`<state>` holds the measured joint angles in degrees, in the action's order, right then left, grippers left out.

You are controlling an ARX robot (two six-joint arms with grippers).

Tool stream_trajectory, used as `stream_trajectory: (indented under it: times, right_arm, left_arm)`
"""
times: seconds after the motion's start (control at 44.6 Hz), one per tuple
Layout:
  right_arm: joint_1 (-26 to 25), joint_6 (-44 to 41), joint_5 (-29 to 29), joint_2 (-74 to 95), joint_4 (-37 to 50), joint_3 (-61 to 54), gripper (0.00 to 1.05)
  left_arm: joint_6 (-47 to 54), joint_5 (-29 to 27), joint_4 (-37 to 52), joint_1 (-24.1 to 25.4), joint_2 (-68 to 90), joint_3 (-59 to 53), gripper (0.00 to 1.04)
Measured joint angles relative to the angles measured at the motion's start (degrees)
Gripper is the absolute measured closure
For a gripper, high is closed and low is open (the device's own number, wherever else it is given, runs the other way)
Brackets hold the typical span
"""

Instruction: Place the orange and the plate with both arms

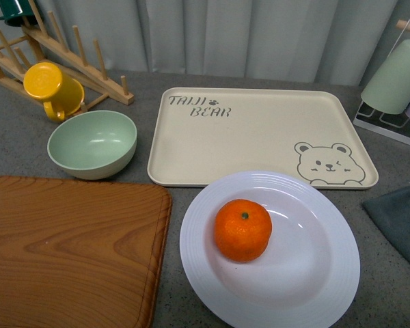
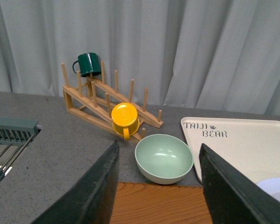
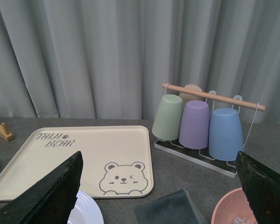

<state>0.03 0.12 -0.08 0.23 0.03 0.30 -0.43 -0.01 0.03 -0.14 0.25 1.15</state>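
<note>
One orange (image 1: 242, 230) sits in the hollow of the white plate (image 1: 307, 290), stem spot up and a little left of the plate's middle. The plate lies on the grey surface (image 1: 14, 147), and its far rim meets the near edge of the beige bear tray (image 1: 260, 130); I cannot tell whether the two touch. A wooden board (image 1: 68, 246) lies just left of the plate. Beyond the board stands a pale green bowl (image 1: 92, 143), with a yellow mug (image 1: 51, 87) hung on a wooden rack (image 1: 78, 55) behind it. A dark cloth (image 1: 403, 215) lies to the plate's right. The left tool (image 2: 158, 144) is about half open and holds nothing. The right tool (image 3: 158, 154) is wide and empty. Neither arm shows in the front view.
</note>
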Motion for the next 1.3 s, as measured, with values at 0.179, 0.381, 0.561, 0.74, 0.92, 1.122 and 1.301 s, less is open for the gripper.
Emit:
stream_trajectory:
  times: [0.179,0.381,0.561,0.74,0.92,1.122,1.301]
  right_arm:
    - [0.00,0.00,0.00,0.00,0.00,0.00,0.09]
    - [0.00,0.00,0.00,0.00,0.00,0.00,0.09]
    - [0.00,0.00,0.00,0.00,0.00,0.00,0.09]
    - [0.00,0.00,0.00,0.00,0.00,0.00,0.09]
    - [0.22,-0.42,0.61,0.26,-0.52,0.11,0.09]
    - [0.46,-2.58,1.95,19.47,1.55,2.58,0.09]
    - [-7.96,1.20,-11.98,51.63,12.13,10.67,0.09]
  left_arm:
    - [0.02,0.00,0.00,0.00,-0.02,0.00,0.16]
    - [0.15,0.00,0.00,0.00,-0.02,0.00,0.06]
    - [0.15,0.00,0.00,0.00,-0.02,0.00,0.06]
    - [0.15,0.00,0.00,0.00,-0.02,0.00,0.06]
    - [0.15,0.00,0.00,0.00,-0.02,0.00,0.06]
    - [0.15,0.00,0.00,0.00,-0.02,0.00,0.06]
    - [0.15,-0.02,0.00,0.00,-0.02,0.00,0.06]
